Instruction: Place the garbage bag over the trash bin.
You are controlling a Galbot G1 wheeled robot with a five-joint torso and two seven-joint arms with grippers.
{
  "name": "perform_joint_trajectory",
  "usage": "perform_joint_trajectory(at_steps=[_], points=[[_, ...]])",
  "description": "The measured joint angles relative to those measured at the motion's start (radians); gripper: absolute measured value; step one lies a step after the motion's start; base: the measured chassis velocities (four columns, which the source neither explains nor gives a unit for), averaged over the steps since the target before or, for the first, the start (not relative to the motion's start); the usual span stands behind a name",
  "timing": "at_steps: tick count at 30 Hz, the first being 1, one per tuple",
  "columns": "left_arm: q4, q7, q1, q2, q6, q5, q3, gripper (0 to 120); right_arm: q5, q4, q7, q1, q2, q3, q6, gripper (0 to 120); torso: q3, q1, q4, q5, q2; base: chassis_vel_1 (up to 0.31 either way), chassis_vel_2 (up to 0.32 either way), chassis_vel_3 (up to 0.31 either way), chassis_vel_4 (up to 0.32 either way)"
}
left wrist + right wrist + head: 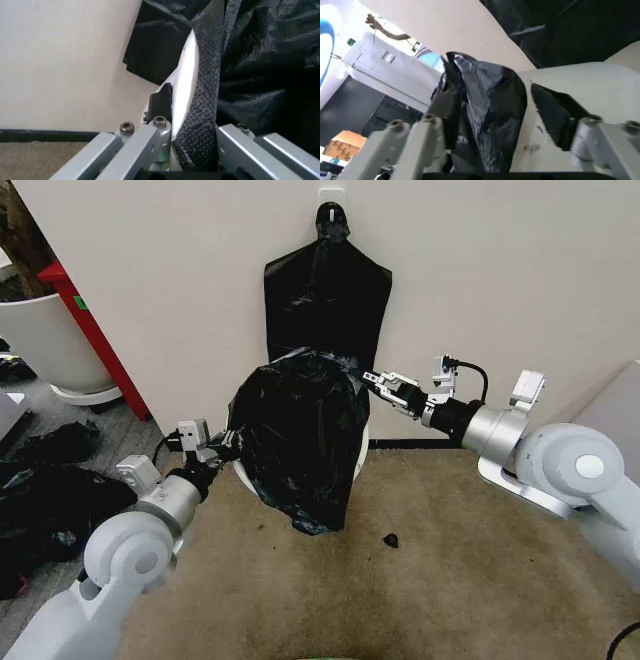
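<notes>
- Garbage bag [300, 445] draped over the trash bin [361, 452], on the carpet floor [420, 580] against the wall [520, 290]; bin almost fully hidden in head view, only slivers of cream rim showing at lower left and right of the bag.
- Left hand [226, 444] at the bin's left side. Left wrist view: bag film [205, 112] running between the fingers alongside the white rim [186, 78]; fingers shut, clamped on the plastic. Judged closed, pinching the film.
- Right hand [378, 380] at the upper right rim. Right wrist view: bunched fold of bag [485, 112] against one finger [445, 105], other finger [555, 112] well apart with bare bin wall [580, 82] between. Open; fold resting, not pinched.
- Progress estimate: late stage. Bag mouth over the top, both sides pulled down past the rim.
- Left to do, by judgement: check the rim is wrapped all round, clear both hands without dragging the film off.
- Inside of the bin not visible, so cannot tell whether the bag is pushed in.
- Second flat black bag [328, 290] hanging from a wall hook [331, 198] behind, untouched.
</notes>
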Motion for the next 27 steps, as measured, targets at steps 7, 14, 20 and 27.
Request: perform_joint_trajectory(at_steps=[7, 14, 20, 27], points=[[0.004, 0.007, 0.002, -0.004, 0.001, 0.006, 0.002, 1, -0.006, 0.002, 0.018, 0.001, 0.000, -0.010, 0.018, 22, 0.000, 0.000, 0.0001, 0.0000, 0.000, 0.000, 0.000, 0.000, 0.000], [0.014, 0.017, 0.002, -0.008, 0.000, 0.017, 0.004, 1, -0.009, 0.003, 0.044, 0.021, 0.006, -0.029, 0.037, 0, 0.000, 0.000, 0.0001, 0.0000, 0.000, 0.000, 0.000, 0.000, 0.000], [0.013, 0.025, 0.007, -0.013, 0.000, 0.015, 0.004, 1, -0.020, -0.011, 0.070, 0.037, 0.005, -0.043, 0.048, 0, 0.000, 0.000, 0.0002, 0.0000, 0.000, 0.000, 0.000, 0.000, 0.000], [0.003, 0.037, 0.013, -0.018, -0.005, -0.013, -0.007, 1, -0.052, -0.046, 0.048, 0.015, -0.021, -0.030, 0.019, 0, 0.000, 0.000, 0.0001, 0.0000, 0.000, 0.000, 0.000, 0.000, 0.000]])
